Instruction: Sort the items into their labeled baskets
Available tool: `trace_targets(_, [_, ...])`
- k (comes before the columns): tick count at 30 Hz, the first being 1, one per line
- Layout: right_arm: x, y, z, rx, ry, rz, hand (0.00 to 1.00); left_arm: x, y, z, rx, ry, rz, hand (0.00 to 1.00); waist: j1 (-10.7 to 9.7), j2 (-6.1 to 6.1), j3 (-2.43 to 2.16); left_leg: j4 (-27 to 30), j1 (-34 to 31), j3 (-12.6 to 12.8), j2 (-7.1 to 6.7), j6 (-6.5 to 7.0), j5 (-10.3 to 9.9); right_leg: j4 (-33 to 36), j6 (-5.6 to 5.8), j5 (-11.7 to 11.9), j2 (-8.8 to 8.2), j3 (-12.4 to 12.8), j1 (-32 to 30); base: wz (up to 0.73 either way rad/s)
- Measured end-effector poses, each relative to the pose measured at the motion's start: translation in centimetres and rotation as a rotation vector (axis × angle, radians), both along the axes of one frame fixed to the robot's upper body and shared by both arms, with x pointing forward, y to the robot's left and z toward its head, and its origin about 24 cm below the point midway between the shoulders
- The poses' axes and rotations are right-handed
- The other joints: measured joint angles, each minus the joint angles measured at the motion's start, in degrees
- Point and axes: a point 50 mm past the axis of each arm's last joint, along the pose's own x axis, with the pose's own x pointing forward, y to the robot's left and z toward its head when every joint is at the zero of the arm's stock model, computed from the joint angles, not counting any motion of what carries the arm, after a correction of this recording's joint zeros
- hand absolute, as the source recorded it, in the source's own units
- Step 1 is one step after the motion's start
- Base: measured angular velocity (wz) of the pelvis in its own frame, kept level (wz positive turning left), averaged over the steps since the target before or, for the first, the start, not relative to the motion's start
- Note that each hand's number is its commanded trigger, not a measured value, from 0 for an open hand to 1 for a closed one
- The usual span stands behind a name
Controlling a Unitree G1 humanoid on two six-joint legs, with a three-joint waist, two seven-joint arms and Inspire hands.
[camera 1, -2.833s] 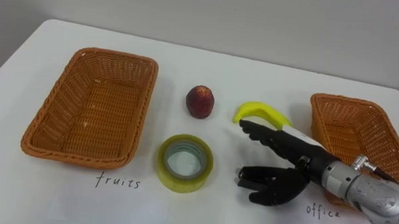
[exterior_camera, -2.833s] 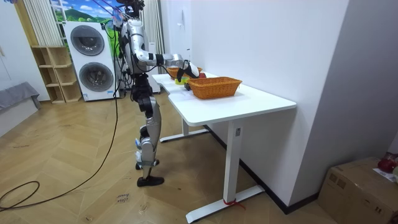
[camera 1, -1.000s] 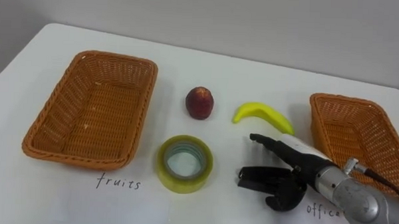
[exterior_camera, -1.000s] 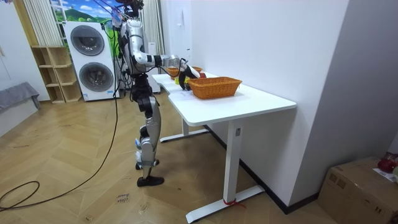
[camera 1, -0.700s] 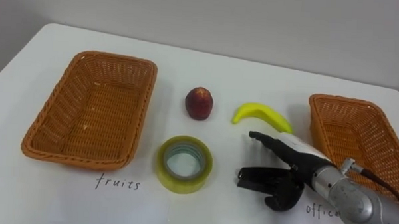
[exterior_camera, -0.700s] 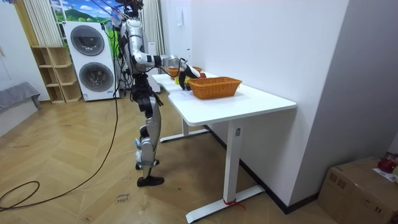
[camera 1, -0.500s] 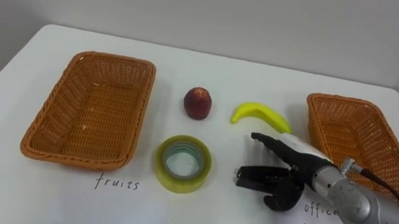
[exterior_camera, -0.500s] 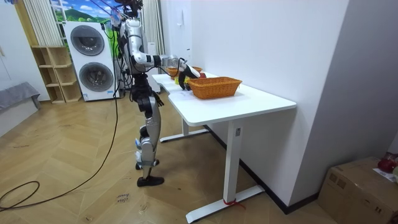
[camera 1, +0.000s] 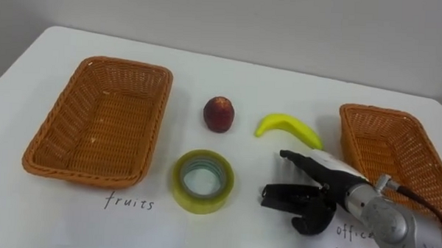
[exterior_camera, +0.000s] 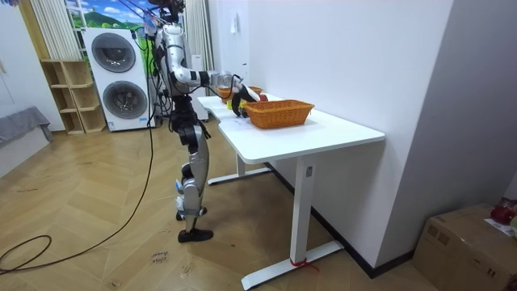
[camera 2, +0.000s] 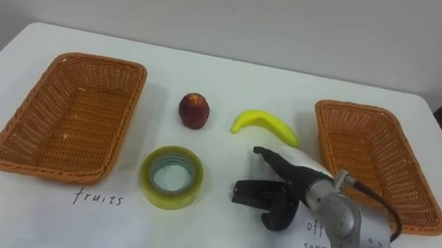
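Robot stood upright at the edge of the white rectangular table (camera 1: 281,82), on the room view's left, one arm reaching over the top.

Baskets: two, both orange-brown woven wicker, rectangular. The larger basket (camera 1: 143,129) sat at 9 o'clock on the tabletop and the narrower basket (camera 1: 353,140) at 3 o'clock. A handwritten paper label lay at 6 o'clock of each.

Right hand (camera 1: 329,188): one counted, coming in from 4 o'clock, low over the table between the tape and the narrower basket. It was spread wide and held nothing. Upper fingers (camera 1: 290,156) were straight, aimed toward 10 o'clock; the thumb (camera 1: 276,194) was curled below them. Could not tell whether they touched the tabletop. Fingertips were near the banana's 4 o'clock end, but apart from it.

Loose items: four, all on the bare table between the two baskets and outside both.
- One squat roll of yellow-green tape (camera 1: 202,180), lying flat with its hole facing up, just off the larger basket's 4 o'clock corner. The stapler pointed at it but stood well apart.
- One yellow curved banana (camera 1: 289,128), at 2 o'clock of the tape. Its long axis ran roughly 9 to 4 o'clock, arch bulging toward 12, greener tip at the 9 o'clock end.
- One small round red fruit (camera 1: 219,113), upright, at 12 o'clock of the tape and 9 o'clock of the banana, near it without touching.
- One black stapler, by the right hand's thumb, pointing toward 9 o'clock.
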Motion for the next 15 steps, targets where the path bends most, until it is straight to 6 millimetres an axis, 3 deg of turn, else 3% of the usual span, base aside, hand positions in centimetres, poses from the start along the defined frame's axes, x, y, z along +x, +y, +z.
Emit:
trace_targets(7, [-0.29, -0.18, -0.6, 0.0, 0.027, -0.009, 0.0, -0.01, 0.08, 0.03, 0.016, 0.012, -0.008, 0.0, 0.02, -0.03, -0.02, 0.18, 0.12, -0.01, 0.08, -0.1, 0.06, 0.02, -0.28, 0.17, 0.07, 0.06, -0.02, 0.0])
trace_targets(8, [-0.36, -0.15, -0.68, 0.0, 0.028, -0.009, 0.45, -0.02, 0.11, 0.03, 0.02, 0.014, -0.006, 0.0, 0.02, -0.03, -0.02, 0.18, 0.12, -0.01, 0.1, -0.16, 0.1, 0.02, -0.33, 0.2, 0.08, 0.02, -0.09, 0.0])
trace_targets(9, [-0.43, -0.11, -0.75, 0.0, 0.027, -0.009, 1.0, -0.05, 0.15, 0.04, 0.026, 0.016, -0.003, 0.0, 0.05, -0.05, -0.04, 0.18, 0.11, -0.02, 0.12, -0.21, 0.14, 0.02, -0.38, 0.23, 0.1, 0.01, -0.13, 0.0])
trace_targets(15, [-0.45, 0.03, -0.81, -0.01, -0.012, -0.021, 1.0, -0.06, 0.17, 0.05, 0.04, 0.016, 0.003, 0.0, 0.04, -0.15, -0.11, 0.18, 0.05, -0.03, 0.15, -0.31, 0.37, -0.04, -0.56, 0.34, 0.16, -0.01, -0.14, 0.0])
